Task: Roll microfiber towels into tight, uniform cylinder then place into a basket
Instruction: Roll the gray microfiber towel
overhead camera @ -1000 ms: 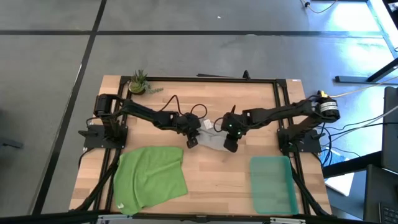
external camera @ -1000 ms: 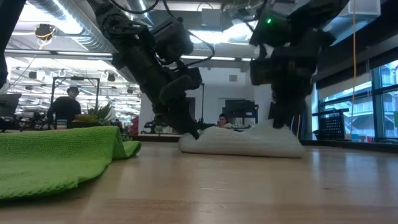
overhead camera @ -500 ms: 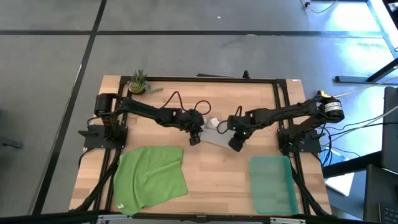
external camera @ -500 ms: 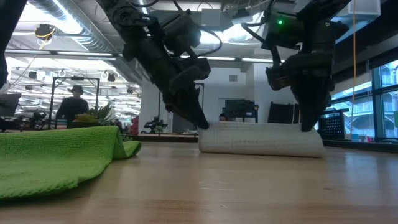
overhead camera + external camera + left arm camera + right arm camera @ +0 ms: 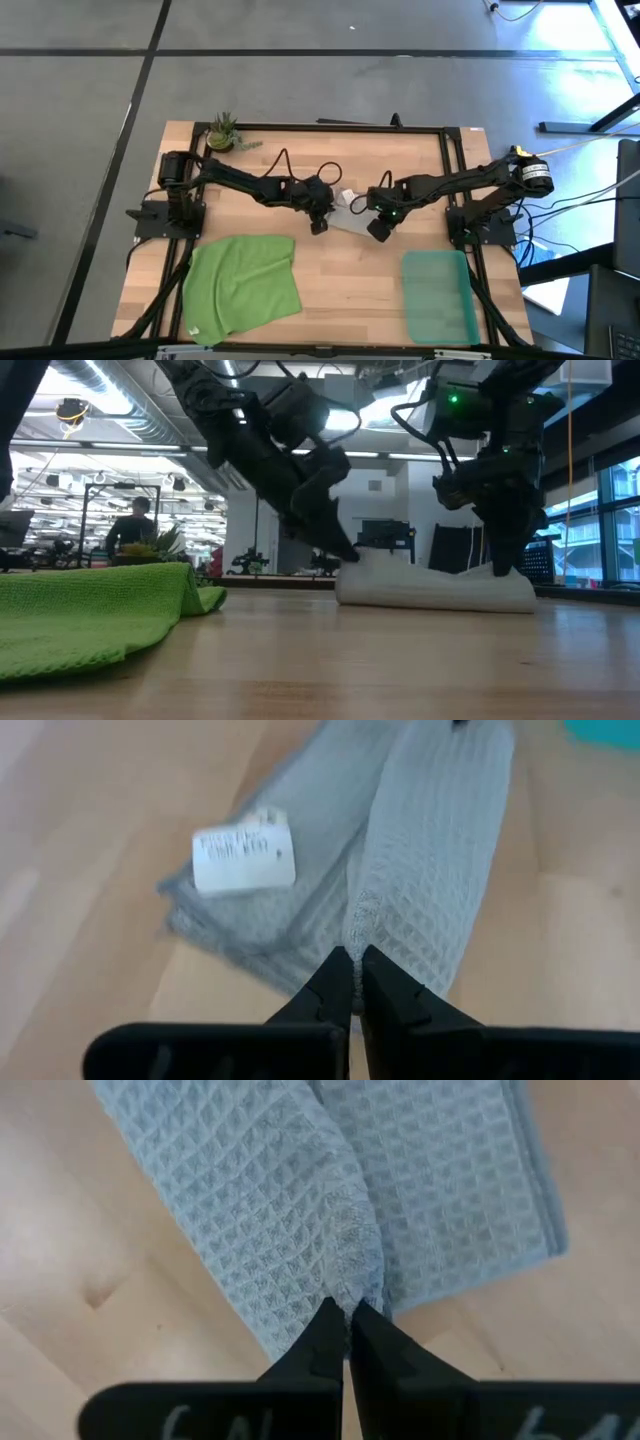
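Observation:
The light grey towel (image 5: pixel 347 213) lies mid-table, partly rolled. Its rolled part (image 5: pixel 440 860) lies beside flat folded layers that bear a white tag (image 5: pixel 243 861). In the low view it is a low roll (image 5: pixel 435 592) resting on the wood. My left gripper (image 5: pixel 318 224) is shut at the towel's left end and my right gripper (image 5: pixel 377 230) is shut at its right end. The bright green towel (image 5: pixel 243 281) lies spread out at the near left. The teal basket (image 5: pixel 438 297) sits at the near right. My left gripper has its shut fingertips (image 5: pixel 335 982) on the hemmed edge (image 5: pixel 358 910) where the roll meets the flat layers, at the towel's left end. It slants down from the table's left. The cloth puckers at the tips and rests on the table. My right gripper nips the gathered hem (image 5: pixel 352 1275) at the roll's right end between its fingertips (image 5: pixel 325 1330). It points steeply down from above. The cloth puckers toward the tips, and the towel lies on the table.
A small potted plant (image 5: pixel 222 132) stands at the far left corner. Dark frame rails (image 5: pixel 330 127) run along the table's edges. Bare wood lies between the green towel and the basket. A person (image 5: pixel 130 532) shows in the room beyond the table.
Both grippers have gone a little toward the table's right edge, staying shut, and the right one has rolled and tipped steeper. The grey towel has slid right with them and is about as wide as before, still loose and pulled up at its ends.

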